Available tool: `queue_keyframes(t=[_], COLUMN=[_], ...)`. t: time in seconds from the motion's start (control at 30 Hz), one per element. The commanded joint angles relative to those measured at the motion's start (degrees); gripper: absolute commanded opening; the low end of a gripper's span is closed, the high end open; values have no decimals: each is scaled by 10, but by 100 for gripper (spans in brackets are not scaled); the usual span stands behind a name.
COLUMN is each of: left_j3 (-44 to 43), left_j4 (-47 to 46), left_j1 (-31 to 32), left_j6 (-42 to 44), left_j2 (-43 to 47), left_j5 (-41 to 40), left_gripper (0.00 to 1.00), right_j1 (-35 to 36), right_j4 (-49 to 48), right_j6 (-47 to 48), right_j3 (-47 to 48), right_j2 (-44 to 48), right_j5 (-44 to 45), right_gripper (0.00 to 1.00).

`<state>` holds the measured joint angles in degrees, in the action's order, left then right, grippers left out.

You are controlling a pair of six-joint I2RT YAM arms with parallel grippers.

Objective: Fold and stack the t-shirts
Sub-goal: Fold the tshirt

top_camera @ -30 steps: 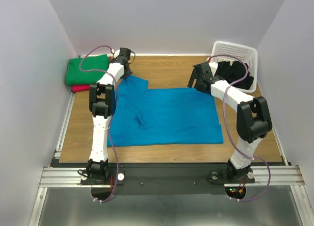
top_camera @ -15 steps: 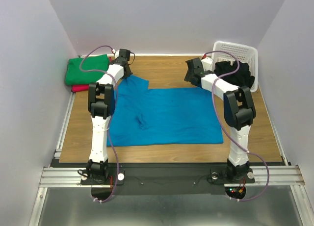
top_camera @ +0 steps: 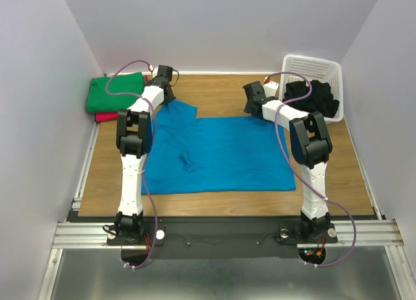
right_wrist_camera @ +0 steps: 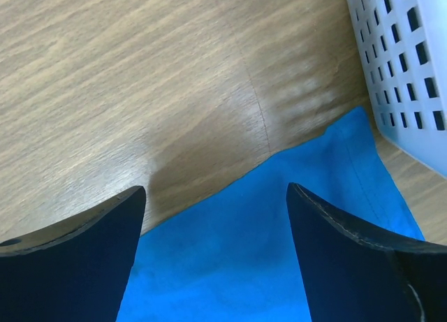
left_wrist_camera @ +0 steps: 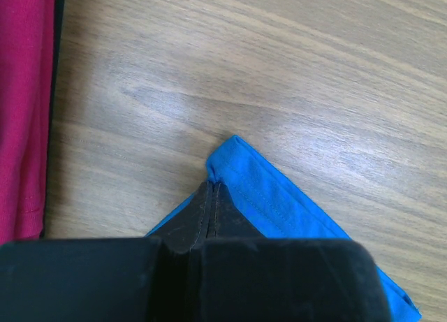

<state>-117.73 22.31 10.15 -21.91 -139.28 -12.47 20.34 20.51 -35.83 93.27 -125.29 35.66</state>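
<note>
A turquoise-blue t-shirt (top_camera: 218,153) lies spread flat on the wooden table. My left gripper (top_camera: 170,99) is at its far left corner, shut on the hem of that corner (left_wrist_camera: 251,182); the fingers (left_wrist_camera: 202,217) meet with blue cloth pinched at their tips. Over the shirt's far right edge hovers my right gripper (top_camera: 250,106), open, with blue cloth (right_wrist_camera: 230,266) and bare wood showing between its fingers (right_wrist_camera: 328,245). A folded green t-shirt (top_camera: 116,93) rests on a red-pink one (top_camera: 104,117) at the far left. Black t-shirts (top_camera: 315,97) fill the basket.
The white lattice basket (top_camera: 312,64) stands at the far right corner, and its wall (right_wrist_camera: 405,70) is close to the right of my right gripper. The red-pink shirt's edge (left_wrist_camera: 24,112) lies left of my left gripper. Side walls enclose the table.
My right arm has swung left from beside the basket to the blue shirt's far right edge, and its jaws have narrowed a little. The left gripper has finished closing on the corner.
</note>
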Motion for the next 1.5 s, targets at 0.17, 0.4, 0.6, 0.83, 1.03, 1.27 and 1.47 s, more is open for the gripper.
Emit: queue_keyframes(t=[0.17, 0.4, 0.6, 0.83, 1.03, 1.27, 1.47], left_j3=[26, 46, 54, 96, 180, 282, 391], left_j4=[13, -2, -9, -42, -77, -121, -161], left_j1=[2, 1, 2, 2, 2, 2, 4], left_j6=[13, 18, 20, 24, 15, -1, -18], left_j2=[50, 64, 71, 113, 178, 268, 349], left_j5=[-25, -19, -7, -4, -4, 17, 29], left_gripper=[0, 0, 0, 0, 0, 0, 0], right_j1=[1, 1, 1, 1, 1, 2, 8], right_j4=[-8, -4, -2, -1, -1, -1, -1], right_j6=[-21, -32, -26, -9, -6, 0, 3], right_j3=[-18, -42, -30, -20, -45, -71, -103], right_j2=[-8, -3, -14, 2, 29, 59, 103], right_j5=[32, 29, 27, 35, 41, 19, 23], right_gripper=[82, 63, 33, 24, 16, 12, 6])
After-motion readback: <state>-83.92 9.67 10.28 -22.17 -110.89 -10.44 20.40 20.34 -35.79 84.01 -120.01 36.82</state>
